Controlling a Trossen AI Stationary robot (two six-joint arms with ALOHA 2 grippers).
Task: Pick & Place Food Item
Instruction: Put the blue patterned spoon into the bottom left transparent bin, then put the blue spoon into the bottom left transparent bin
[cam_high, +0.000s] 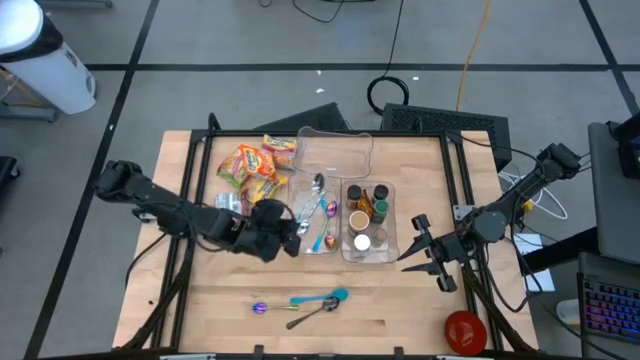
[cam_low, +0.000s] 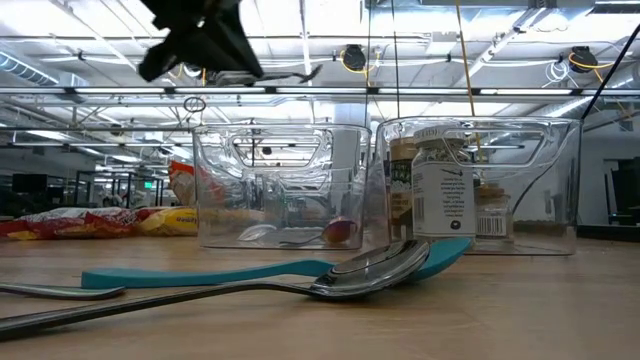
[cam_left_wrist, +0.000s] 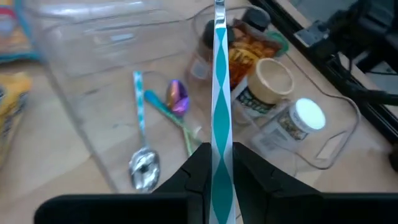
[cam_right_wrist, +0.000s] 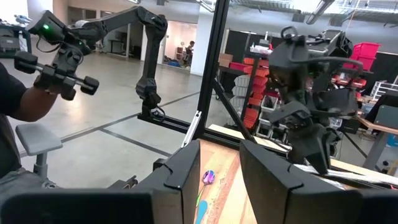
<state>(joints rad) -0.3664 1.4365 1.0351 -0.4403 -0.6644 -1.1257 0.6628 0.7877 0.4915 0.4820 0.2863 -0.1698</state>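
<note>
Fingers of the left gripper (cam_left_wrist: 219, 177) are clamped on a spoon with a teal-and-white handle, held above the clear bin (cam_high: 313, 215) with spoons; its long axis runs straight out from the fingers, over the same bin. Right gripper (cam_high: 425, 258) waits at the table's right edge, fingers slightly apart, holding nothing

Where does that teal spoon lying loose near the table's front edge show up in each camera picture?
High view: teal spoon, bottom centre, beside a metal spoon.
Low view: spoon across the foreground, under the metal spoon.
Left wrist view: not in it.
Right wrist view: its tip, between the fingers.
Shared landmark: the metal spoon.
</note>
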